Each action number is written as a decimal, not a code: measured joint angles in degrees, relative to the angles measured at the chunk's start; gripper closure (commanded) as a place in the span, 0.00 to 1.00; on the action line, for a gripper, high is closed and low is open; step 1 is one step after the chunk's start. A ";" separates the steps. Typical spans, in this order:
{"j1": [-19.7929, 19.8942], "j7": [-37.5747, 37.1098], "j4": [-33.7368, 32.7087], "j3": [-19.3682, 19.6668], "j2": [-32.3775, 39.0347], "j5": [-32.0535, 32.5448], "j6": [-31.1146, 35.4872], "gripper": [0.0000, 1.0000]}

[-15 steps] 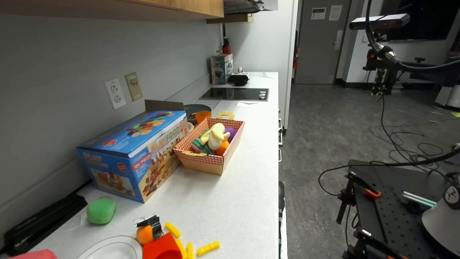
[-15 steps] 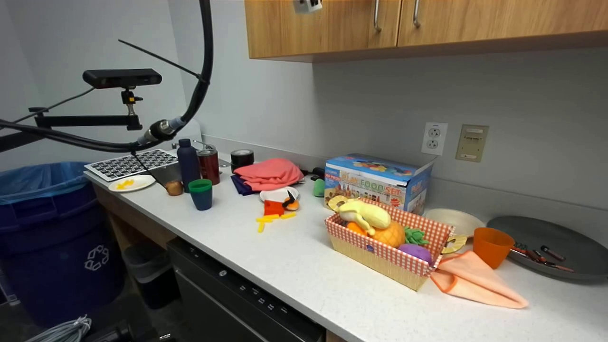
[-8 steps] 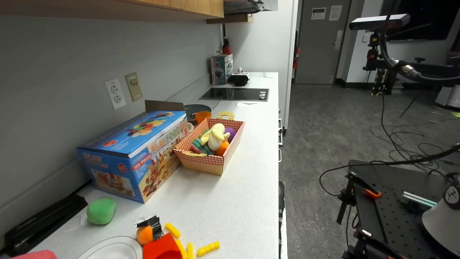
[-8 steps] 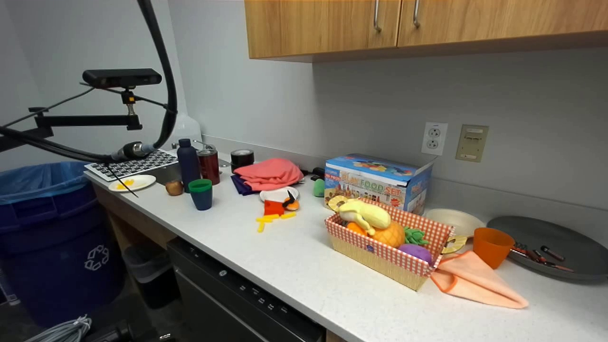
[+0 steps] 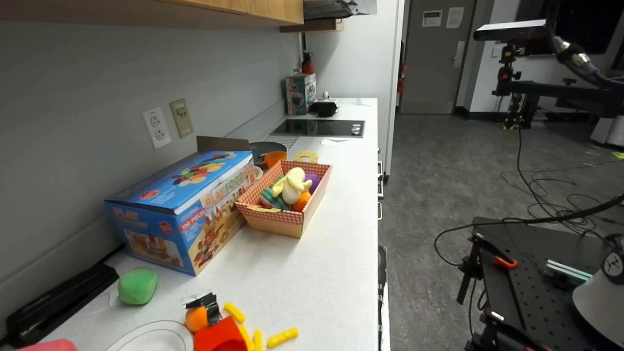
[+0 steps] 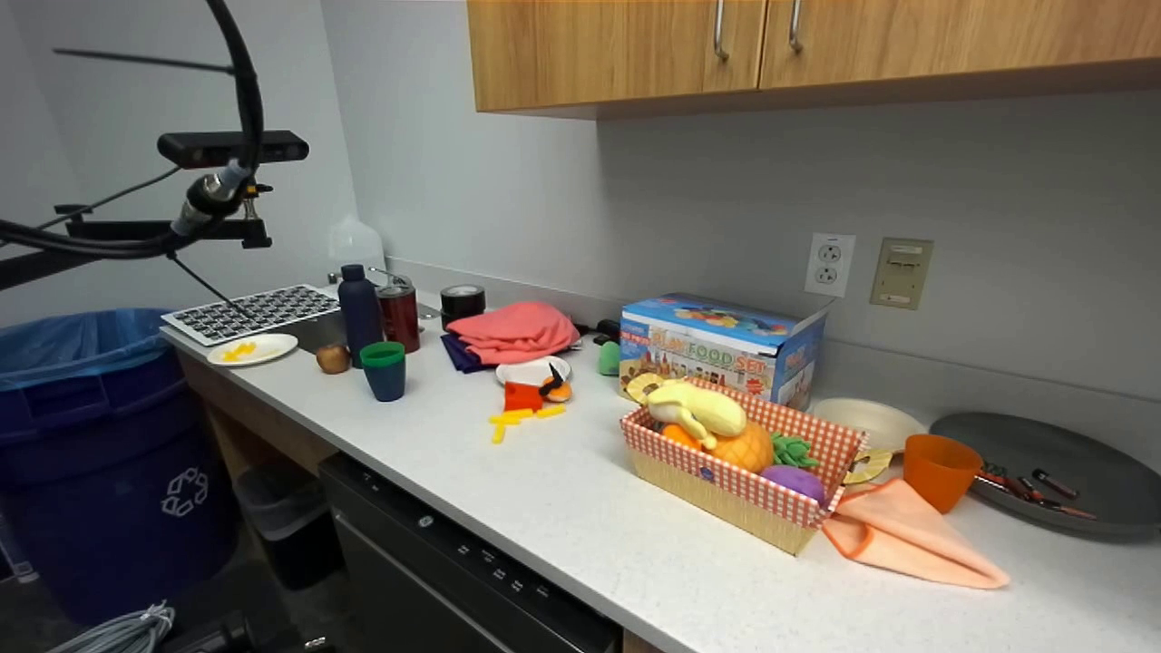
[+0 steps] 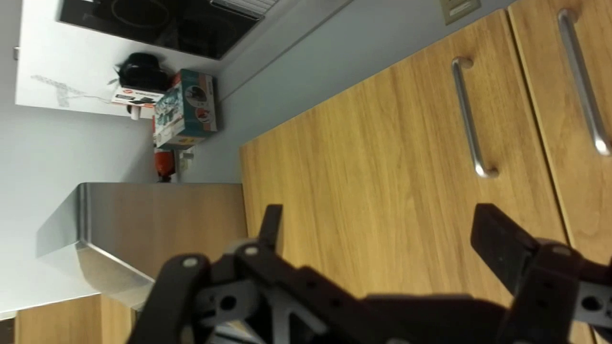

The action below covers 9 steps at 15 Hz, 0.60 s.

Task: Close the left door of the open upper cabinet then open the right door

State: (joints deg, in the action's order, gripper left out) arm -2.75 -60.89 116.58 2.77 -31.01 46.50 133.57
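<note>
Wrist view: the gripper [image 7: 377, 222] stands with its jaws spread and nothing between them. Beyond and apart from it is the handle [image 7: 469, 119], near the lower inner corner of the right door [image 7: 373, 157]; beside that, the left door [image 7: 585, 181] lies flush. In an exterior view, the arm's cable [image 6: 247, 100] has just swung away from the left edge of the upper cabinet [image 6: 843, 45], and both doors look closed. So the first half seems done; opening the right door remains.

Gripper [image 7: 380, 227], fingers [image 7: 502, 248] wide apart
</note>
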 measured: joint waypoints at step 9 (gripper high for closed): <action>7.80 -3.85 -13.12 -9.13 -0.16 -14.55 -31.25 0.00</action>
State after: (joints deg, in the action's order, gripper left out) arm 5.05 -64.74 103.46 -6.36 -31.17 31.96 102.33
